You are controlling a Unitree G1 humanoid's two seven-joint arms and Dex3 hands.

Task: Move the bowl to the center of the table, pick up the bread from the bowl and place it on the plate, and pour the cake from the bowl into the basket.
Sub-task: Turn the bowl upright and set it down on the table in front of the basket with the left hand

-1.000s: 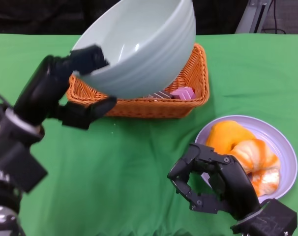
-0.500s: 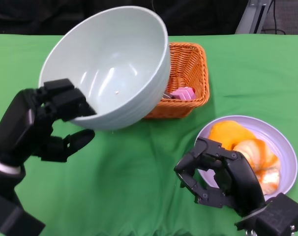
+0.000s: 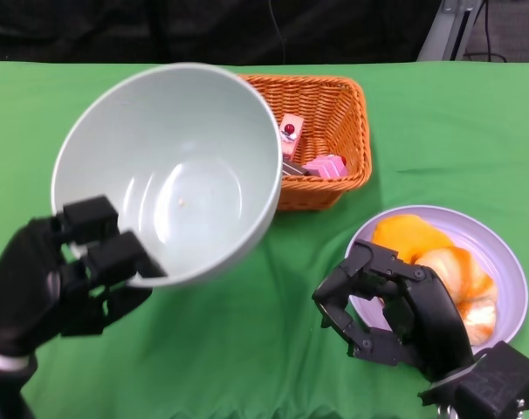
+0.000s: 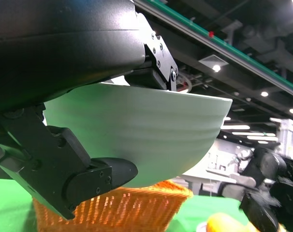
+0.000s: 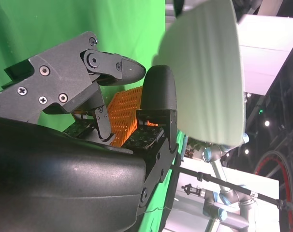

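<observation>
- Since the earlier frames, the pale green ceramic bowl (image 3: 173,170) has swung down and toward the lower left of the frame, off the woven orange wicker basket (image 3: 334,100); its opening, earlier tipped away over the basket, faces the head camera and looks empty apart from a crumb.
- Left hand (image 3: 68,279), lower left of frame: fingers (image 3: 116,253) clamp the bowl's near rim, some inside the rim, one under the outer wall. Bowl is held off the green tablecloth (image 3: 247,349).
- Left wrist view: one finger (image 4: 100,176) presses under the ribbed wall of the bowl (image 4: 151,130), with the basket (image 4: 117,208) below it.
- Upper centre: the basket's left part is hidden behind the bowl; pink cake pieces (image 3: 321,164) lie inside, one upright against the back wall.
- Right hand (image 3: 391,310), lower right: fingers curled in, nothing in them, resting at the left edge of the plate; same place as before.
- Far right: round lavender plate (image 3: 500,253) carrying the orange-glazed bread (image 3: 443,271).
</observation>
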